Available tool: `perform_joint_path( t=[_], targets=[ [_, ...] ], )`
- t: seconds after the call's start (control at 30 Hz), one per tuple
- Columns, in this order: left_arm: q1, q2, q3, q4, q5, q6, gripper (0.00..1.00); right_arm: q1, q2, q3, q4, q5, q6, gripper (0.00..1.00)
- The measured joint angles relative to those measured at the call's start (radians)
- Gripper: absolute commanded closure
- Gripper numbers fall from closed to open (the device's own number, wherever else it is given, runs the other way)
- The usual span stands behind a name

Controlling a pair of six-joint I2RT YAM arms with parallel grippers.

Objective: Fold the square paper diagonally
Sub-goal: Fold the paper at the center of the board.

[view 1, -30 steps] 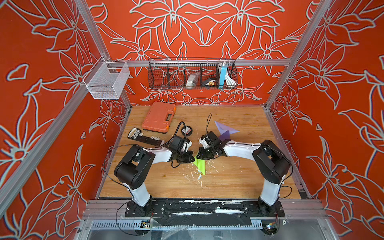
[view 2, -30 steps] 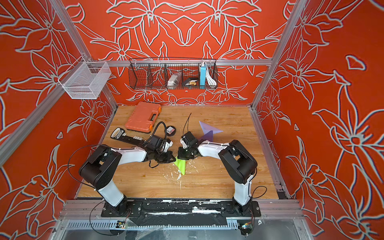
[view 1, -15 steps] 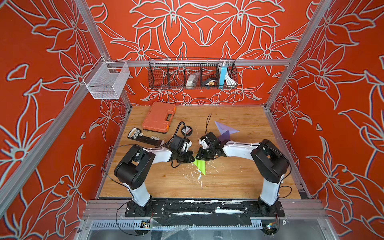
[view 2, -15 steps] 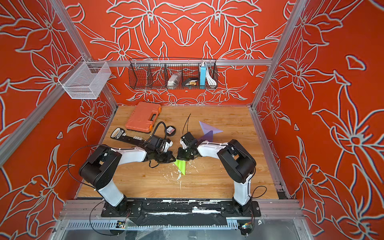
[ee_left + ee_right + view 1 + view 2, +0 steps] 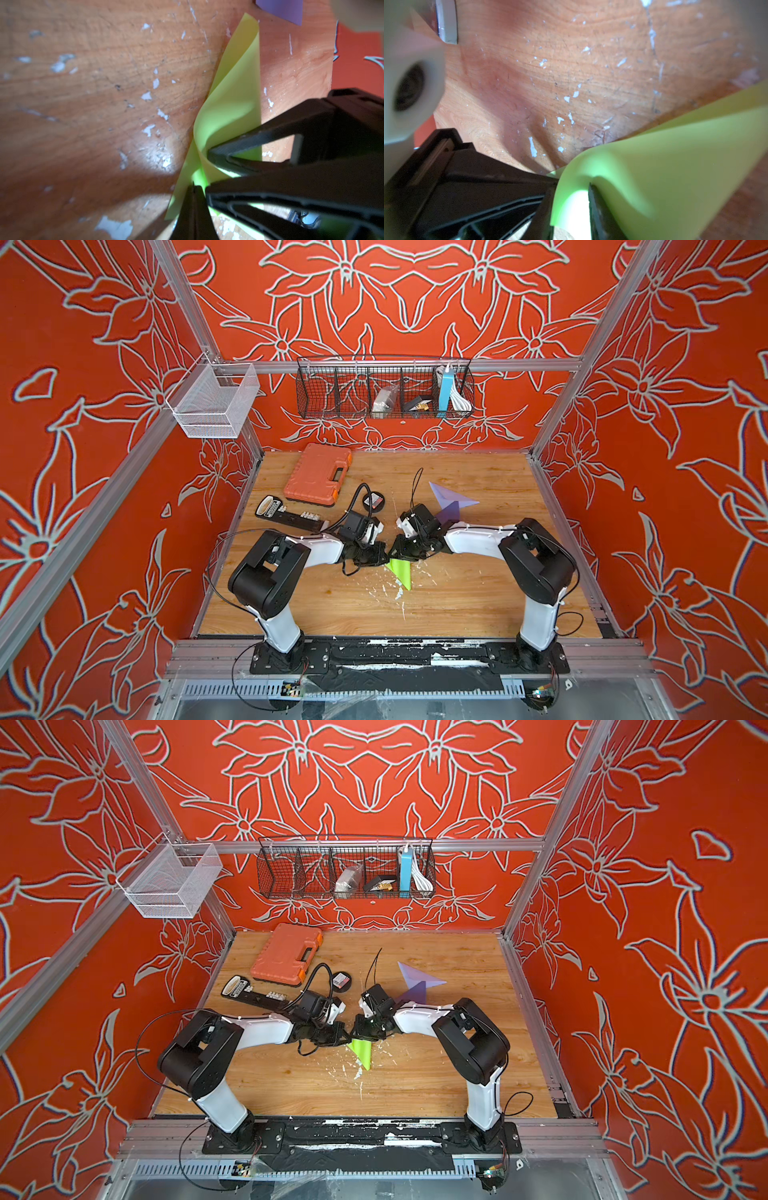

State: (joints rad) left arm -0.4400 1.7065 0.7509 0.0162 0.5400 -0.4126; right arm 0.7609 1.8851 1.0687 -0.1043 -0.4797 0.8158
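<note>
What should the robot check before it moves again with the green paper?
1. Left claw pinching the green paper: ok, shut on its edge.
2. Right claw open: ok, jaws stand apart, with paper between them.
3. Fold pressed flat: not ok, the paper bulges in a loose loop with no sharp crease.
4. Corners lined up: cannot tell, the claws hide them.
5. Purple paper out of the way: ok, it lies apart, farther back on the table.
</note>
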Motion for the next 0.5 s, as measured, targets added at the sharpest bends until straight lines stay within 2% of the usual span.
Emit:
perform_joint_path(
  t=[0.23, 0.5],
  targets=[
    [0.002, 0.000, -0.001, 0.000, 0.003, -0.004, 0.99, -0.004, -0.002, 0.000, 0.005, -0.001, 0.006, 0.60],
    [0.003, -0.002, -0.002, -0.003, 0.003, -0.008, 0.99, -0.009, -0.003, 0.000, 0.012, -0.014, 0.016, 0.52]
  ],
)
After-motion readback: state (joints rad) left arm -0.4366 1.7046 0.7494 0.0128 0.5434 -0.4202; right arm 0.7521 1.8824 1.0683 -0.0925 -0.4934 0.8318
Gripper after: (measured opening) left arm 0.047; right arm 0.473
